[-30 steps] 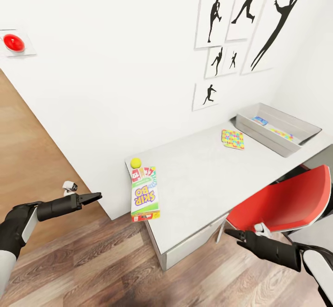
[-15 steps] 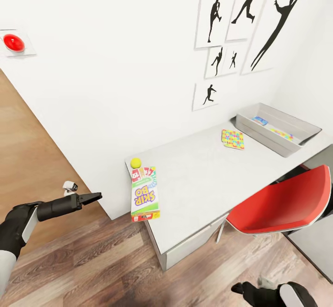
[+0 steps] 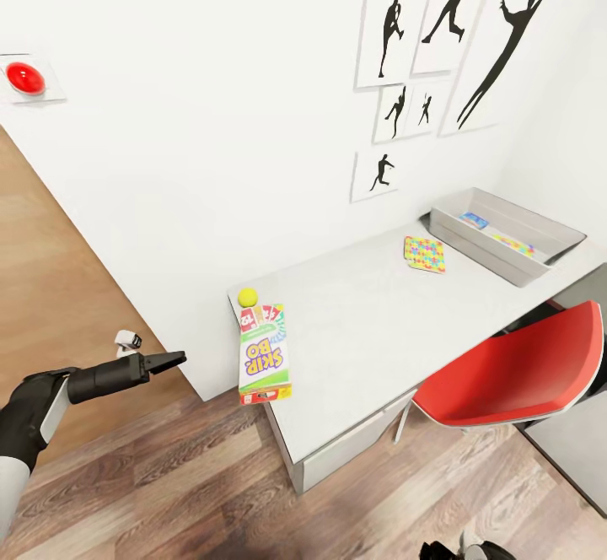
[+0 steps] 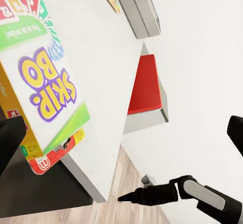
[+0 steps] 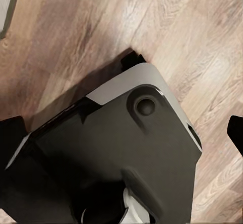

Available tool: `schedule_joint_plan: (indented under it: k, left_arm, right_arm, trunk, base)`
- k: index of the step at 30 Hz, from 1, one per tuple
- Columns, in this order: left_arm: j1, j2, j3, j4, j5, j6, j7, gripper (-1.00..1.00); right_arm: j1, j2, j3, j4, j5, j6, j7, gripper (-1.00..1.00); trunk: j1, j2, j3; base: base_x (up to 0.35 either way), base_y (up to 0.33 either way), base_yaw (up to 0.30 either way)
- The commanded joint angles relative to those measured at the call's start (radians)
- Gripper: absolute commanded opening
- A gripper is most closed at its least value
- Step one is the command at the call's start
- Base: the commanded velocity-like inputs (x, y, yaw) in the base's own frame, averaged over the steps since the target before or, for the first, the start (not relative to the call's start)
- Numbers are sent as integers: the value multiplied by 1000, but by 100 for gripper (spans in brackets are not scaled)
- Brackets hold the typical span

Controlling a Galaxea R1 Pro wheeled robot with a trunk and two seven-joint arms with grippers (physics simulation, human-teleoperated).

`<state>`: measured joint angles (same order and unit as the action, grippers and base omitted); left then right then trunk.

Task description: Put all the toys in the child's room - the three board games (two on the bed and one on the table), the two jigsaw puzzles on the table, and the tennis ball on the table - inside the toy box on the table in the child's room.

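The right gripper (image 3: 438, 550) has dropped from beside the red chair (image 3: 506, 374) to the head view's bottom edge; its fingers sit at opposite edges of the right wrist view, jaws wide, over the robot's base (image 5: 116, 153). The left gripper (image 3: 173, 360) has not moved, held off the table's (image 3: 371, 324) near corner; its jaws are open. The Skip-Bo board game (image 3: 263, 356) overhangs that corner, the tennis ball (image 3: 247, 296) touching it. The jigsaw puzzle (image 3: 424, 254) lies just beside the toy box (image 3: 506, 235).
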<state>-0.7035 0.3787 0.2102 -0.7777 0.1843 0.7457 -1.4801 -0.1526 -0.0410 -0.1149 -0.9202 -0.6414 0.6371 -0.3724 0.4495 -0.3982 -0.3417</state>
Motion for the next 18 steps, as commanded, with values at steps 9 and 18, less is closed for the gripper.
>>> schedule_joint_plan:
  k: [9,18]
  left_arm:
    - [-1,0,0,0,0,11,-2,100]
    - [-1,0,-1,0,0,9,-2,100]
  right_arm:
    - [2,-19,-84,-6,-6,-21,218,100]
    - [2,-22,-102,-5,-9,-24,247,100]
  trunk:
    - [1,-2,-2]
    - [1,-2,-2]
  base:
    - [0,0,-19]
    - [0,0,-239]
